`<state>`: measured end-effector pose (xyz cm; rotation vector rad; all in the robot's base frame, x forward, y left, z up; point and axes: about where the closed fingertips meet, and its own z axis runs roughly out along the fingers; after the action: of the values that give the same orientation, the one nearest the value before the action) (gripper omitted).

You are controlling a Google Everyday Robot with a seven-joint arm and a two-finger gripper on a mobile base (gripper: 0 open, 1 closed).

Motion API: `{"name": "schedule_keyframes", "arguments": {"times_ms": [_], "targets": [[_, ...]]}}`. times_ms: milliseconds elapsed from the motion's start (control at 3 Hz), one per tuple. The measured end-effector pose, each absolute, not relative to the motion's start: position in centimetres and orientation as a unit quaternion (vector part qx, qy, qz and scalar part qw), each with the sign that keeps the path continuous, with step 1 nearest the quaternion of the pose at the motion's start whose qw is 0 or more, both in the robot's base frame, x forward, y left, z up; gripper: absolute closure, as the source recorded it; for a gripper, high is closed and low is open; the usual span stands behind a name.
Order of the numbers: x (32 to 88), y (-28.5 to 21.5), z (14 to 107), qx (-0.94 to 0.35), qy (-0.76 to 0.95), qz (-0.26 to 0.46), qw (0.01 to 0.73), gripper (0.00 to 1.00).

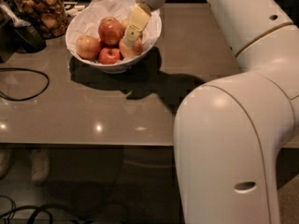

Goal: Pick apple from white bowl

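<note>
Dim room; grey-brown glossy desk (93, 106), with floor and cables below its near edge. Glass jar of brown snacks (44, 10) stood at the far left corner; a black cable (28, 85) looped by the left edge.

White bowl (148, 45) sat near the far edge, just beside the jar, lined with crumpled paper (105, 1). Target apple (136, 48), pale yellow-orange, lay against the bowl's right inner wall. A larger red-streaked apple (110, 30) and a small red apple (110, 56) lay close on its left.

Step in hand, as judged: approach stage. Pincer (130, 37) was above the apples, in front of the target apple in view and not yet touching it. Apple not yet lifted; it rested in the bowl.

Pincer opening: cannot tell, since the arm's own pale part covered the gap.

Next move would call for lowering to the apple and a firm close on it, then a straight lift clear of the rim. Risk: nudging the red neighbours or snagging the paper.
</note>
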<state>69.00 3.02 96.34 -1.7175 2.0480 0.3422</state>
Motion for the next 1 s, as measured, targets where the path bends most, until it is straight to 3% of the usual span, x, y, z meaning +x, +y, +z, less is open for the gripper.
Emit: {"name": "schedule_keyframes", "arguments": {"times_ms": [333,1000], "targets": [[67.7,3.9,96.4,-0.631,0.733,0.131,0.217,0.00],[66.4,4.7,96.0,-0.634,0.733,0.137,0.205,0.31]]}}
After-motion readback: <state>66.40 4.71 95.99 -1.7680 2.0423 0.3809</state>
